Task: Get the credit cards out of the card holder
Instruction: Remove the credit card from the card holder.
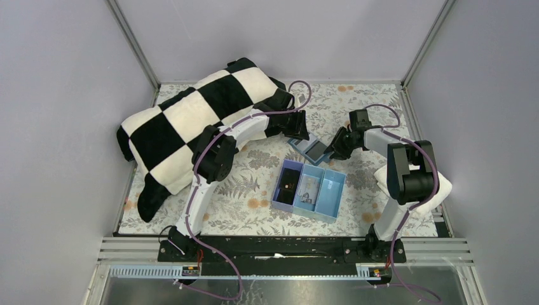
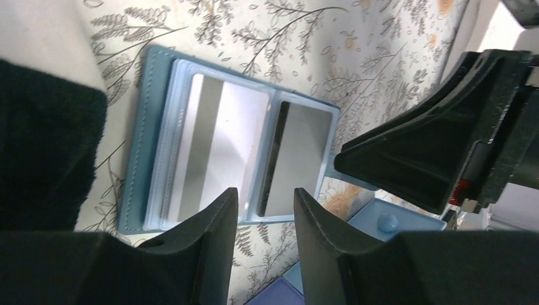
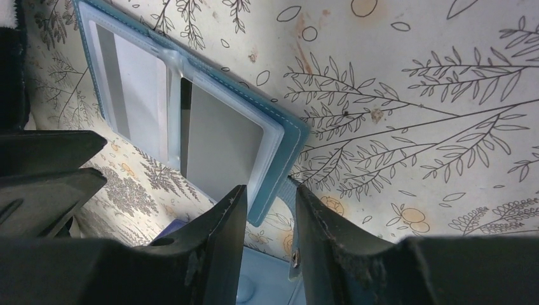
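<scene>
Card holder (image 1: 310,150) is laid open at the middle of the table (image 1: 381,101), just beyond the tray's (image 1: 330,190) far edge, credit cards (image 2: 219,146) in its pockets. Both claws are apart: left gripper (image 2: 266,194) above it, right gripper (image 3: 268,190) astride a corner. That corner should be pinned while one card is drawn out.

Open blue card holder (image 2: 136,146), cards (image 2: 219,143) inside

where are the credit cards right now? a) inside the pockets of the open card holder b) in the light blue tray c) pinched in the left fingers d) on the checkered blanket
a: the left wrist view shows the card holder lying open, with the credit cards tucked one in each clear pocket.
</scene>
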### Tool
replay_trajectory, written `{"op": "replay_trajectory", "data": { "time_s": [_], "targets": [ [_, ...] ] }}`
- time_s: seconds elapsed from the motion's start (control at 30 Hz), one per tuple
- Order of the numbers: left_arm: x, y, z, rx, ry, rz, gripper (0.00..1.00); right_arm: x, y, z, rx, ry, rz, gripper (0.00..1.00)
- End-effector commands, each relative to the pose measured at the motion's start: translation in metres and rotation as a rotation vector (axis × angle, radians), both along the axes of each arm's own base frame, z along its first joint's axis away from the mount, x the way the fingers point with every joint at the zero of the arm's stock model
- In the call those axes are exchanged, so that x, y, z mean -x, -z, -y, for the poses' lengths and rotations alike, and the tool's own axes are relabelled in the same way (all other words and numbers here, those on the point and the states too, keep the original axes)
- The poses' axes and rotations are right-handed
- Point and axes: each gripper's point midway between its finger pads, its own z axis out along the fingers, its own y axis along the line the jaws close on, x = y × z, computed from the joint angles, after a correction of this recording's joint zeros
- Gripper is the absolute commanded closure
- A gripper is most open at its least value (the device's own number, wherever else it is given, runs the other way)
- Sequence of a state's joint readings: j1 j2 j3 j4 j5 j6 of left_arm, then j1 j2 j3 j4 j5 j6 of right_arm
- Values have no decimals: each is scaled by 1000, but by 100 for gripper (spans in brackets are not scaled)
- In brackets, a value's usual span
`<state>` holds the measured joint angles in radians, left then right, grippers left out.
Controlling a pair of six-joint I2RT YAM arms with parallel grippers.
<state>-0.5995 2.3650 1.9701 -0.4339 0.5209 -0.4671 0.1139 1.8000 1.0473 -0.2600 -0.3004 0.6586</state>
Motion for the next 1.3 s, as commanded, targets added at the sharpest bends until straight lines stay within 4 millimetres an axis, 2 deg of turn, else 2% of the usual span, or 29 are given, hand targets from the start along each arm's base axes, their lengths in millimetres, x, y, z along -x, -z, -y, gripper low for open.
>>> {"op": "replay_trajectory", "data": {
  "time_s": [0.0,0.1,0.27,0.43,0.5,0.63,0.73,0.8,0.9,1.07,1.17,1.27],
  "targets": [
    [-9,10,-12,-34,-20,15,58,-5,-10,-4,-4,-27,35,59],
    [-11,11,-12,-35,-27,16,58,-20,-2,0,27,-15,37,59],
    [-13,0,-14,-36,-25,49,58,-51,3,17,139,8,57,59],
    [-15,-8,-11,-19,-21,59,58,-89,0,17,151,17,102,59],
    [-17,-11,-10,-13,-22,65,58,-102,-5,17,156,16,117,59],
    [-22,-17,-5,4,-32,67,58,-117,-38,20,178,25,190,59],
    [-24,-19,-2,17,-41,63,58,-113,-57,23,185,29,227,58],
    [-22,-20,1,29,-43,67,58,-98,-57,17,150,16,211,58],
    [-18,-24,7,64,-41,66,57,-77,-52,5,65,6,196,59],
    [-11,-18,16,93,-28,12,57,-49,-38,-17,-57,-52,168,58],
    [-7,-11,21,100,-12,-11,57,-40,-27,-22,-77,-64,146,59],
    [-3,-4,22,104,-1,-36,57,-38,-25,-21,-78,-60,149,60]
  ]
}}
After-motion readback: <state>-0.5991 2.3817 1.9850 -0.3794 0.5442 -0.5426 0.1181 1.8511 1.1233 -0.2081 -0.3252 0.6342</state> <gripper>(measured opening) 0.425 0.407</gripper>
